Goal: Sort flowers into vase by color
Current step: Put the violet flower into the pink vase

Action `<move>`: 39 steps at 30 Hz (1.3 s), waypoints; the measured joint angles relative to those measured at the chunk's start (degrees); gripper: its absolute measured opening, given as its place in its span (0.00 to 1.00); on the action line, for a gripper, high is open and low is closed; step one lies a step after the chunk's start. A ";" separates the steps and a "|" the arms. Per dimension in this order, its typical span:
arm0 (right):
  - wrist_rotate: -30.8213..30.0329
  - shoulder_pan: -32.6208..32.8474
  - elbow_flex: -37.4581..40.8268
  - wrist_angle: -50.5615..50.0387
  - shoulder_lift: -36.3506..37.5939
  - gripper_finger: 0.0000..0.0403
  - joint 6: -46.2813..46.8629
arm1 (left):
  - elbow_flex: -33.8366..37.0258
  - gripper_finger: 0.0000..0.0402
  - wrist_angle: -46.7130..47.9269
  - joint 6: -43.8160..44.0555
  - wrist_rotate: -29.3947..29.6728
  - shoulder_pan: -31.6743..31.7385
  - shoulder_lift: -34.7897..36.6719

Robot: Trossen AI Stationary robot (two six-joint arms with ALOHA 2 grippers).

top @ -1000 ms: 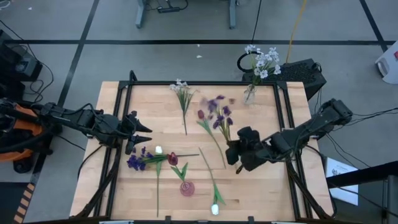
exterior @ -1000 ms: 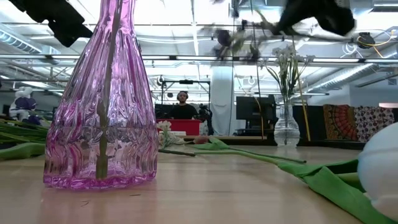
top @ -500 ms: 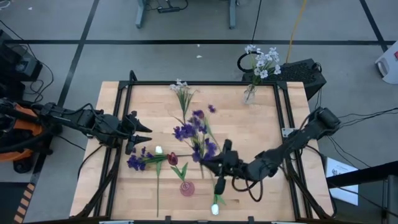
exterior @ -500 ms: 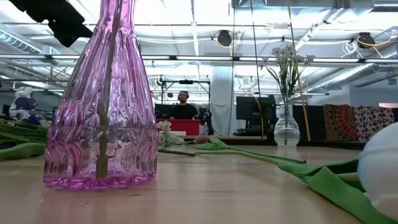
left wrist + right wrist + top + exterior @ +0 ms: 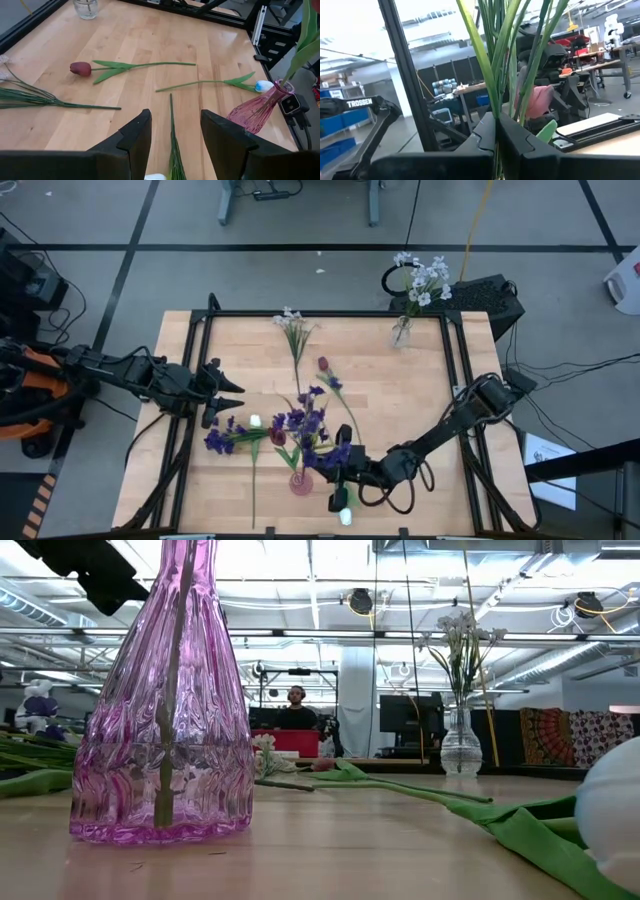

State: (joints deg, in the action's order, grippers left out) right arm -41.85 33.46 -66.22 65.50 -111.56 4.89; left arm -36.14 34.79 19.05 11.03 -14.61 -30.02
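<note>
Beside the pink vase (image 5: 301, 483), our right hand (image 5: 345, 476) is clamped tight on the green stems of the purple flowers (image 5: 309, 426), their blossoms above the vase. At the counter's (image 5: 420, 385) left edge, our left hand (image 5: 222, 395) waits, fingers parted and empty. A red tulip (image 5: 323, 366) lies mid-counter; white sprays (image 5: 424, 277) fill the clear vase (image 5: 402, 330).
</note>
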 joint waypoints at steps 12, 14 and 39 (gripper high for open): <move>-0.28 -1.16 -7.23 -5.57 -3.72 0.00 -5.20 | 0.00 0.44 0.02 -6.34 -0.03 0.00 -0.25; -0.33 -1.21 -7.79 -5.73 -3.72 0.00 -5.50 | 0.00 0.44 0.03 -6.38 -0.03 0.00 -0.26; -2.15 -1.10 -8.41 -17.43 -3.66 0.00 -0.04 | 0.00 0.44 0.07 -6.34 -0.29 -0.01 -0.26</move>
State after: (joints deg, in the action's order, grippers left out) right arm -44.00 32.36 -74.63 48.08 -115.22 4.85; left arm -36.14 34.85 12.71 10.74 -14.62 -30.28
